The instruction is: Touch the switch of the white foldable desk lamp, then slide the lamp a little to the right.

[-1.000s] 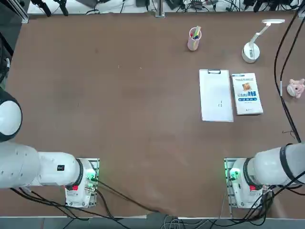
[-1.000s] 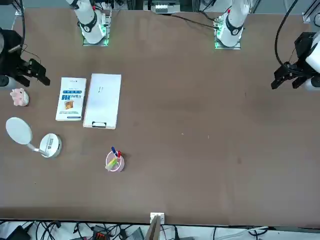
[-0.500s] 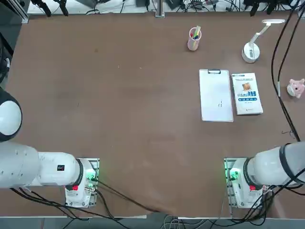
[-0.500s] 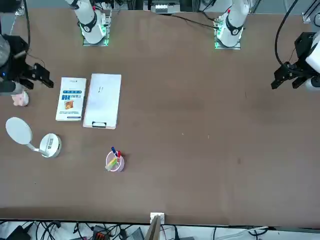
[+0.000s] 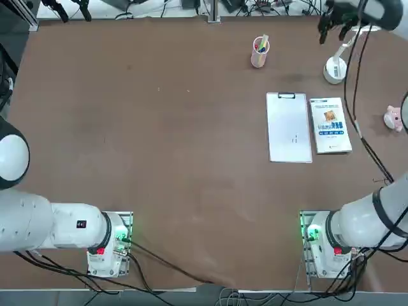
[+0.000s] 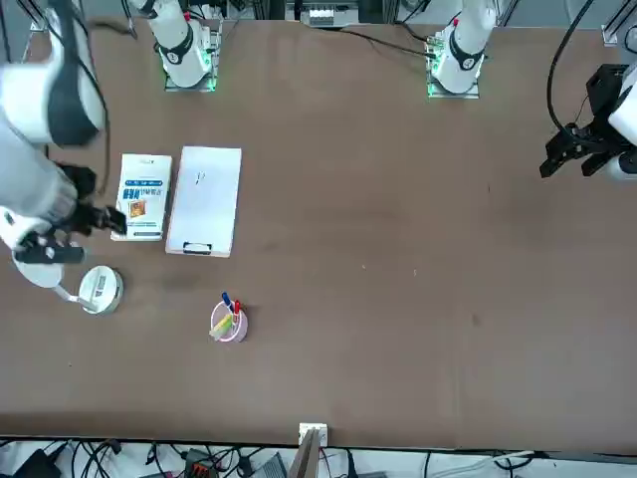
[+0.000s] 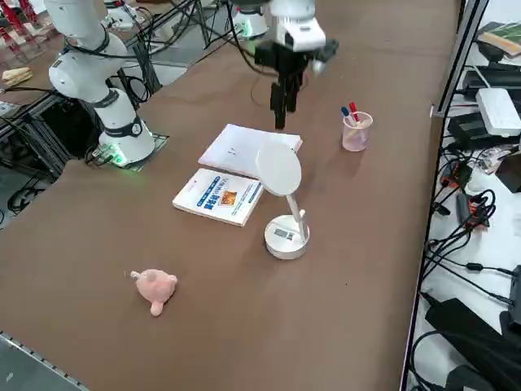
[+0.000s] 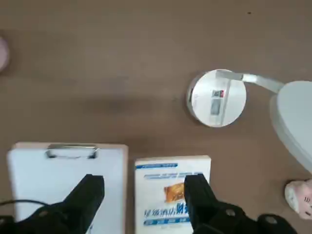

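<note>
The white foldable desk lamp [image 5: 335, 70] stands at the table's far right, with its disc base [image 8: 218, 97] on the wood and its flat head [image 7: 279, 169] raised on a thin arm. A small grey patch [image 8: 215, 108] shows on the base; I cannot tell whether it is the switch. My right gripper [image 5: 333, 29] hangs open and empty well above the table, just beside the lamp head. In the front view the gripper [image 6: 85, 239] partly hides the head. In the wrist view its fingers [image 8: 90, 195] frame the book and clipboard, apart from the lamp.
A white clipboard [image 5: 289, 127] and a blue-and-white book [image 5: 329, 124] lie side by side on the robot's side of the lamp. A pink pen cup [image 5: 259, 52] stands to the lamp's left. A pink pig toy [image 5: 395, 118] lies near the right edge.
My right arm has swung in from the table's right edge toward the far side, bringing the gripper over the lamp area. The lamp and the other objects have not moved.
</note>
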`<control>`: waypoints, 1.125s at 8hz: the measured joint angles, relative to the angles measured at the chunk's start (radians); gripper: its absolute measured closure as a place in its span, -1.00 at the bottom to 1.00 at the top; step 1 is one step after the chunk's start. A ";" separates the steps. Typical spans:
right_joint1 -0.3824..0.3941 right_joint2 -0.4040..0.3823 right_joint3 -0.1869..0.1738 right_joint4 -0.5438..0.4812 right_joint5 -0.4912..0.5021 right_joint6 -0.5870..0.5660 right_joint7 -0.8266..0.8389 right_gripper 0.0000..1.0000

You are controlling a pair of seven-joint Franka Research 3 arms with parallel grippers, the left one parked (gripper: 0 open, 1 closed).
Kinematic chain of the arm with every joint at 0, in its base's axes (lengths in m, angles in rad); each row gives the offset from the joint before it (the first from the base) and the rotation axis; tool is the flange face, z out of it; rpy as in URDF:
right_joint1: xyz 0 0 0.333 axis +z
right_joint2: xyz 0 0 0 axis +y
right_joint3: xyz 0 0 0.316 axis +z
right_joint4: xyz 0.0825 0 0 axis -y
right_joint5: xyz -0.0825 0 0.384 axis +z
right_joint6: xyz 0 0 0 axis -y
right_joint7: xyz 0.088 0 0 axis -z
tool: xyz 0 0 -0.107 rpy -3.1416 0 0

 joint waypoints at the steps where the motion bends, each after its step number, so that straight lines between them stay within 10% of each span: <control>1: 0.001 0.026 0.000 -0.058 -0.068 0.079 0.044 -1.00; 9: -0.024 0.270 -0.018 -0.093 -0.481 0.357 0.243 -1.00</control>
